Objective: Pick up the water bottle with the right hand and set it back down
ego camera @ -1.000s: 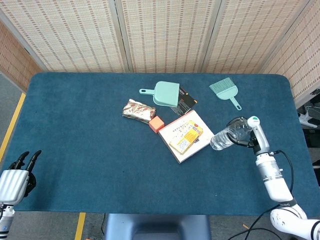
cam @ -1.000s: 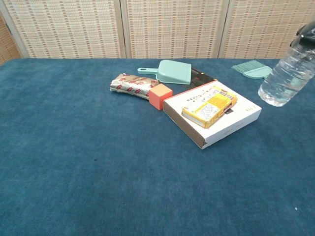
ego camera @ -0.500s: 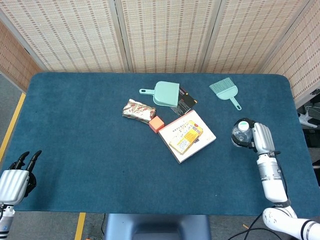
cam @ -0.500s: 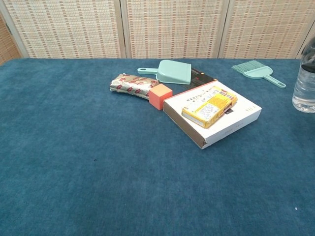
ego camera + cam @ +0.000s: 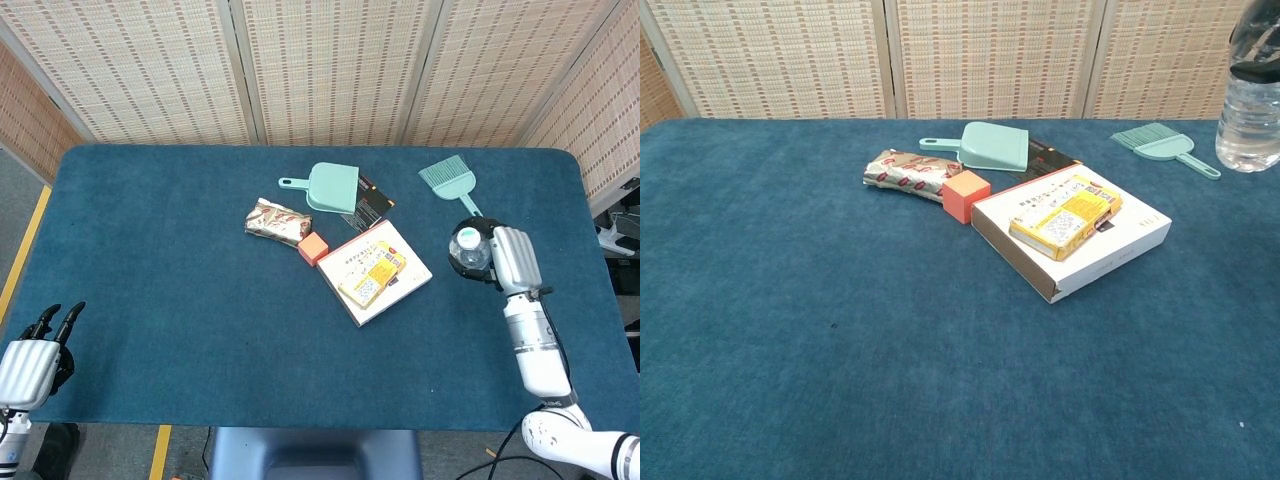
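One water bottle (image 5: pixel 469 248) is gripped by the right hand (image 5: pixel 511 256), whose fingers are wrapped round its body. Seen from above in the head view, the bottle stands upright, cap uppermost, at about the 3 o'clock side of the blue table (image 5: pixel 150 250). In the chest view the bottle (image 5: pixel 1251 120) appears at the right edge of the frame, its base seeming to hang above the table surface, though contact cannot be told for certain. A mint hand brush (image 5: pixel 449 182) lies just at 11 o'clock from the bottle. A white flat box (image 5: pixel 375 272) is placed at 9 o'clock from it, with a yellow carton (image 5: pixel 371 275) resting on top. An orange cube (image 5: pixel 313 247) touches the box's left corner, a foil snack packet (image 5: pixel 276 221) lies beside it, and a mint dustpan (image 5: pixel 331 187) partly covers a black booklet (image 5: pixel 369 203). The left hand (image 5: pixel 30 362) is held off the table's near left corner, its fingers apart and holding nothing.
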You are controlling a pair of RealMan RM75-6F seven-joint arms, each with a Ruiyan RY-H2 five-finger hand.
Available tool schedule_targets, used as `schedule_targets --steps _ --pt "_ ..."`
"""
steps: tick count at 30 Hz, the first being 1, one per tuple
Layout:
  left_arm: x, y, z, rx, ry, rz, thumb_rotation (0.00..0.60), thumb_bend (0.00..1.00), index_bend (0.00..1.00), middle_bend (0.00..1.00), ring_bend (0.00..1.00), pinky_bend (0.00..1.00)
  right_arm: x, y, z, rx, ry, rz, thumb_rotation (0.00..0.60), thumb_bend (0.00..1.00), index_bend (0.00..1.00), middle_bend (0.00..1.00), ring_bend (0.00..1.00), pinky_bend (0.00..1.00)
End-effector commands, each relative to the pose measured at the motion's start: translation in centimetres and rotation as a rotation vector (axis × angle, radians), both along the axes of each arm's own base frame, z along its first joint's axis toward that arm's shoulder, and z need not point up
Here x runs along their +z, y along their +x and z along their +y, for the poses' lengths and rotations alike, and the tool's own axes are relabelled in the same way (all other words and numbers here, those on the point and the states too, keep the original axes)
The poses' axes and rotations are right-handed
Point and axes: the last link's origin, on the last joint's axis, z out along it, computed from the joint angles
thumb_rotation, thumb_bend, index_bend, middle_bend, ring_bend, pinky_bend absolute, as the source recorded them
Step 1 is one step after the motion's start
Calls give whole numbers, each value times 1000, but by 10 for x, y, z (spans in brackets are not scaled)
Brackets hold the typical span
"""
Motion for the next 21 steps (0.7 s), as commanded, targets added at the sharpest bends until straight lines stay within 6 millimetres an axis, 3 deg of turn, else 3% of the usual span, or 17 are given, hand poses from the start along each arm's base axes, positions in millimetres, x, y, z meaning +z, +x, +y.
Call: schedule_targets --steps 1,4,7,10,16,18,21 --pt "0 -1 0 3 1 0 600 329 69 129 89 331 -10 -26 2 -83 27 -4 600 481 724 600 455 597" --pt "0 -1 0 4 0 -2 600 328 70 129 89 331 -24 -53 1 -162 60 -23 600 481 724 600 455 600" --pt "0 -1 1 3 1 0 600 329 70 129 89 331 -32 -60 -1 -175 86 -52 600 481 724 600 456 607" --pt "0 -1 0 4 0 2 600 329 70 129 89 331 -28 -45 -1 -110 70 -45 600 481 724 600 456 608" --pt "1 0 -1 -2 5 0 600 329 69 130 89 331 -1 6 2 40 -9 -63 600 481 724 600 456 608" --pt "1 1 -1 -4 4 0 600 329 70 130 89 331 7 15 5 61 -33 -60 600 481 724 600 456 609" --pt "1 1 -1 -4 1 1 600 329 70 129 89 331 10 14 8 49 -40 -44 600 481 724 600 456 611"
